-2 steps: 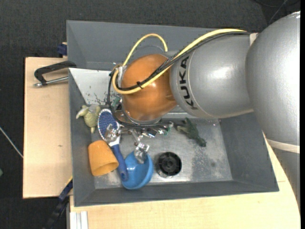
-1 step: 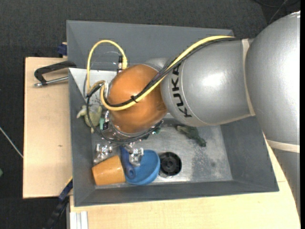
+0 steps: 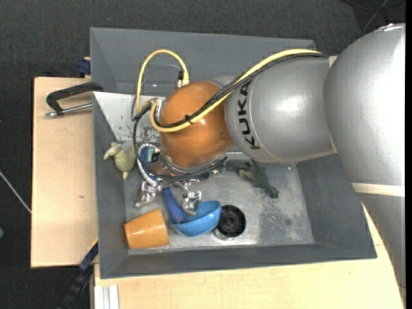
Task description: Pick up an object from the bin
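Note:
My gripper (image 3: 168, 198) hangs below the orange wrist cover, low in the bin's front left part. Its two metal fingers stand apart, one on each side of the handle of a blue scoop (image 3: 199, 221), so it is open. The scoop's bowl lies just to the front right of the fingers. An orange cup (image 3: 147, 229) lies on its side at the front left, close to the left finger. A black round part (image 3: 230, 221) rests against the scoop's bowl on the right.
A pale yellow-green toy figure (image 3: 120, 156) lies by the left wall. A dark green toy animal (image 3: 261, 177) lies right of the gripper, partly under the arm. A white sheet (image 3: 119, 111) leans in the back left corner. The arm covers the bin's back middle.

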Available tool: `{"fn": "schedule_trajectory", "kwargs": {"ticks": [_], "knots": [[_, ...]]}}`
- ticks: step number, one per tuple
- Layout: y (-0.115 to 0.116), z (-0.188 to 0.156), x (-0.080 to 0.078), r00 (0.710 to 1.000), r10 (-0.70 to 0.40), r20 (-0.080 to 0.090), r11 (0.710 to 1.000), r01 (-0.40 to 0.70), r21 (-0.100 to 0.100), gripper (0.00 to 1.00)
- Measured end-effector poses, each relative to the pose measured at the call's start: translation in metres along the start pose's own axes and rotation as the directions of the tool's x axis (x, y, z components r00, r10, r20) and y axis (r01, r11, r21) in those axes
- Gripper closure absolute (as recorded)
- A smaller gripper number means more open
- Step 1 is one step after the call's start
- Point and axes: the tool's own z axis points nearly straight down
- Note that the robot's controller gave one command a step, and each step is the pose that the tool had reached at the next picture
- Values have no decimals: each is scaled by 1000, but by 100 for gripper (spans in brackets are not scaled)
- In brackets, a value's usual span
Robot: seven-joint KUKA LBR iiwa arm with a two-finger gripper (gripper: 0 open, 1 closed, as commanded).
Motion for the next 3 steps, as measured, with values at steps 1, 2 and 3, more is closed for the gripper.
{"fn": "schedule_trajectory", "kwargs": {"ticks": [1,2,3], "knots": [[0,-1,-2,1000,3,-1,1000,-3,0,0],[-1,-3,-2,1000,1,-3,1000,-1,0,100],[-2,-49,-5,1000,3,-1,1000,-3,3,100]]}}
